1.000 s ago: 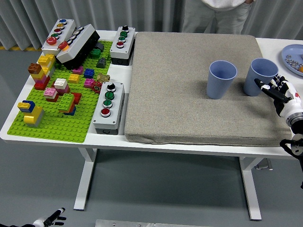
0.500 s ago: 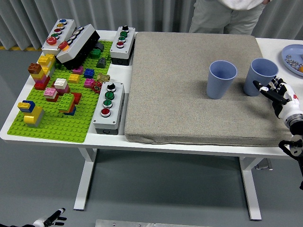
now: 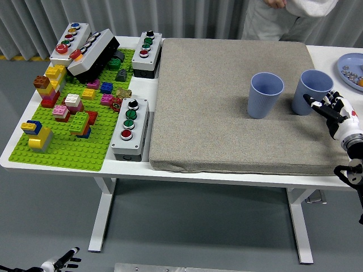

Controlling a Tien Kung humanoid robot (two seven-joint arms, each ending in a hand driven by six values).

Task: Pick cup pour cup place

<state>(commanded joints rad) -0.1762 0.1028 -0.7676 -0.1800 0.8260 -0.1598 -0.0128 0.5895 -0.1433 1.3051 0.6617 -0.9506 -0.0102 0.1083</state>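
Note:
Two blue-grey cups stand upright on the grey mat [image 3: 227, 130]: the left cup [image 3: 265, 94] near the mat's middle right and the right cup [image 3: 312, 90] close to the mat's right edge. My right hand [image 3: 330, 110] reaches in from the right edge, fingers spread open just at the right cup's lower right side, holding nothing. Whether the fingertips touch the cup I cannot tell. My left hand [image 3: 61, 262] hangs low at the bottom left, below the table, fingers relaxed.
A green brick baseplate [image 3: 68, 147] with several coloured bricks fills the table's left. Button boxes [image 3: 130, 127] stand beside the mat's left edge and at the back left. A blue plate [image 3: 349, 65] sits at the far right. A person stands behind the table.
My right hand has hardly shifted beside the right cup. The person at the far side has moved to the right.

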